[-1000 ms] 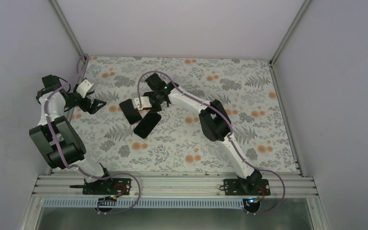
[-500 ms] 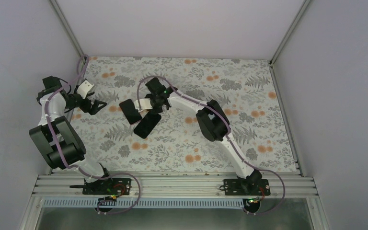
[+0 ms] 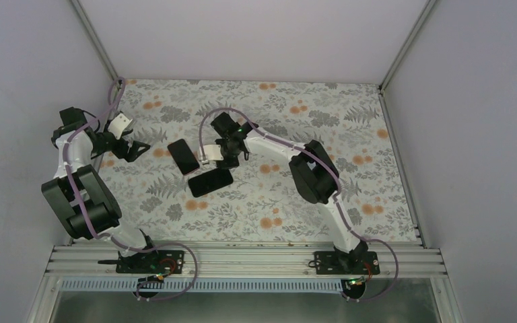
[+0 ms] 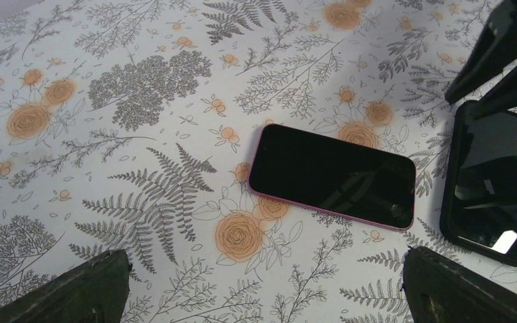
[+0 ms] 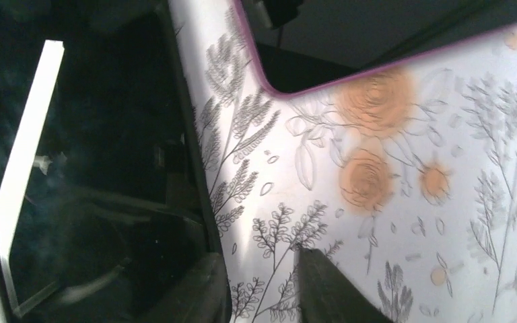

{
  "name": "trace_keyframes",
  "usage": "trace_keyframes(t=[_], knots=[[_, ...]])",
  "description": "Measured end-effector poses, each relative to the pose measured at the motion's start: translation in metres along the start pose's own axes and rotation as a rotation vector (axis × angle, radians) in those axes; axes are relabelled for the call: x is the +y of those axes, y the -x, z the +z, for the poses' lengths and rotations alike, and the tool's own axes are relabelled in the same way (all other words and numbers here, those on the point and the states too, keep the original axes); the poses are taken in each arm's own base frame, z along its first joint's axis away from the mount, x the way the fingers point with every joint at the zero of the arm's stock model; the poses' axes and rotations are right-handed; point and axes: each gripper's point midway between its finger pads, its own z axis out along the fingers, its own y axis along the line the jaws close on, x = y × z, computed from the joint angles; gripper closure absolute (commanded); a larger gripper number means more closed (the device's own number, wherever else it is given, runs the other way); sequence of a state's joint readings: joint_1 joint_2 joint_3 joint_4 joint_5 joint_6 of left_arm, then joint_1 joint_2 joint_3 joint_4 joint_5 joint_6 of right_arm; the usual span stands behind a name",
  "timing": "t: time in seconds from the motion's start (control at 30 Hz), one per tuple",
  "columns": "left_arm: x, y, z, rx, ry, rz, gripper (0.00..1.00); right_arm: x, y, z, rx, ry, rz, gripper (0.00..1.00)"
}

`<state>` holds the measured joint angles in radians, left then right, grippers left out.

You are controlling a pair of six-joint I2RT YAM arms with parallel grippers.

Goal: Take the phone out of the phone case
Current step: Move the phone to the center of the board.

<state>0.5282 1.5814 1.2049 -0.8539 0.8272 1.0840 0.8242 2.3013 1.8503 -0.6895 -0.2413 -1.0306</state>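
- The black cased phone (image 3: 210,182) lies flat and screen up near the middle of the floral table (image 3: 350,134), seated in its case
- A pink-edged phone (image 3: 184,156) lies just beside it, further back and to the left, also screen up, with a strip of table between the two
- The right gripper (image 5: 259,289) is down low at the back edge of the black cased phone, near its right end, its fingers only narrowly parted
- One finger sits over the black case's rim and the other over bare table; I cannot tell whether either touches
- The left gripper (image 4: 272,293) hangs well off to the left, spread wide and holding nothing
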Motion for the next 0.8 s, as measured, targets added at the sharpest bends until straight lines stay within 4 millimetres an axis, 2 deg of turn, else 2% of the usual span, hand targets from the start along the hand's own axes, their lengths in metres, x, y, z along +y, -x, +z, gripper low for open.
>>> trace_keyframes(t=[0.13, 0.17, 0.23, 0.37, 0.53, 0.67, 0.8], knots=[[0.000, 0.000, 0.000, -0.001, -0.001, 0.000, 0.00, -0.011, 0.016, -0.023, -0.033, -0.019, 0.071, 0.03], [0.000, 0.000, 0.000, -0.001, -0.001, 0.001, 0.00, -0.012, 0.020, -0.028, -0.040, -0.013, 0.083, 0.01], [0.000, 0.001, -0.001, -0.001, 0.001, 0.004, 0.00, -0.010, 0.024, -0.037, -0.053, 0.003, 0.095, 0.00], [-0.001, 0.003, -0.002, -0.006, 0.004, 0.010, 0.00, 0.006, 0.024, -0.045, -0.055, 0.058, 0.095, 0.00], [-0.003, 0.006, -0.005, -0.014, 0.011, 0.021, 0.00, 0.029, 0.015, -0.038, -0.045, 0.140, 0.093, 0.00], [-0.007, 0.005, -0.006, -0.011, 0.015, 0.023, 0.00, 0.032, 0.016, -0.036, -0.056, 0.159, 0.097, 0.00], [-0.009, 0.001, -0.005, -0.005, 0.013, 0.018, 0.00, 0.036, 0.014, -0.024, -0.061, 0.182, 0.098, 0.00]])
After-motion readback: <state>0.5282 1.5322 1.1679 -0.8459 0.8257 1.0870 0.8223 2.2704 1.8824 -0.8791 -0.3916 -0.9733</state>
